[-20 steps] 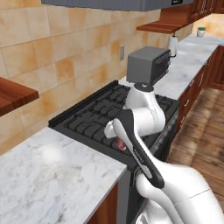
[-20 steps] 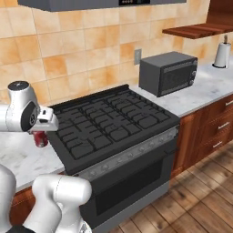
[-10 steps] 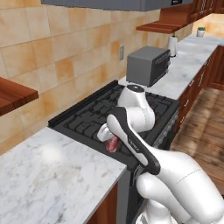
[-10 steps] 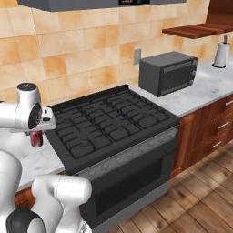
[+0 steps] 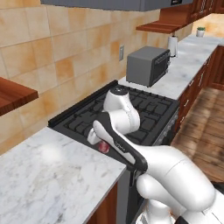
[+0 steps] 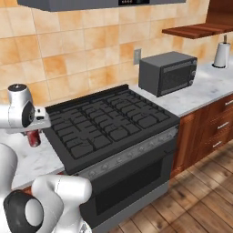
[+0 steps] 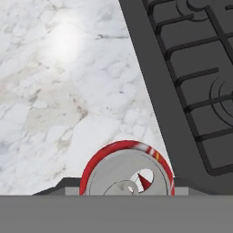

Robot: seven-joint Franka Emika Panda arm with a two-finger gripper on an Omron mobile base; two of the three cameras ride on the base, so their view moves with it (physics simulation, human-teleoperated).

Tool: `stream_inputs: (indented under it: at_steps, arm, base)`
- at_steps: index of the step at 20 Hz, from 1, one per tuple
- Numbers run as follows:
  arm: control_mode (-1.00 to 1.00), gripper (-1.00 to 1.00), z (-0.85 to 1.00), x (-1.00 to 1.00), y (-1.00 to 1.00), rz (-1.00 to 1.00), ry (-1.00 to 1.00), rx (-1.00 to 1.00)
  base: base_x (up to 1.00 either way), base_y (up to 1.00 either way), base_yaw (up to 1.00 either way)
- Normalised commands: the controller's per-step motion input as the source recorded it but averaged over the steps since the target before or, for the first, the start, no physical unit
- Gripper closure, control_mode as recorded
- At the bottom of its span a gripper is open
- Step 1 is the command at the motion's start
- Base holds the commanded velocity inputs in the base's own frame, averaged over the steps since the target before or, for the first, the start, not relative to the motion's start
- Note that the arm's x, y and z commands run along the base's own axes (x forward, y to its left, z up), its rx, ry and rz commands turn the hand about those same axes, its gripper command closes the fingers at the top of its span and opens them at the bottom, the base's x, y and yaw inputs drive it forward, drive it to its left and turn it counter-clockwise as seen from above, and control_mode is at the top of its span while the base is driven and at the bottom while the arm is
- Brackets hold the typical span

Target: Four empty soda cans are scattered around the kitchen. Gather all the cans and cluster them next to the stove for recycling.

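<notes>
Because the cans are to be clustered beside the stove (image 6: 109, 127), a red soda can (image 6: 33, 137) is held upright in the closed tool (image 7: 127, 189), low over the marble bench (image 5: 48, 175), just left of the stove's edge.

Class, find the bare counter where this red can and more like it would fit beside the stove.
Marble counter left of the stove is bare back to the tiled wall. The gripper holds the red can at its stove-side edge. Right of the stove, the toaster oven crowds the counter.
</notes>
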Motion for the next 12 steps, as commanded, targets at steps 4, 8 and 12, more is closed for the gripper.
stream_inputs:
  at_steps: [4, 8, 12]
  arm:
    - [-1.00, 1.00, -0.27, 0.33, 0.00, 0.00, 0.00, -0.04]
    - [-1.00, 1.00, -0.32, 0.32, 0.00, 0.00, 0.00, 0.00]
    - [-1.00, 1.00, -0.42, 0.05, 0.18, 0.00, 0.00, 0.00]
  base:
    - [0.00, 0.00, 0.00]
    - [0.00, 0.00, 0.00]
    - [0.00, 0.00, 0.00]
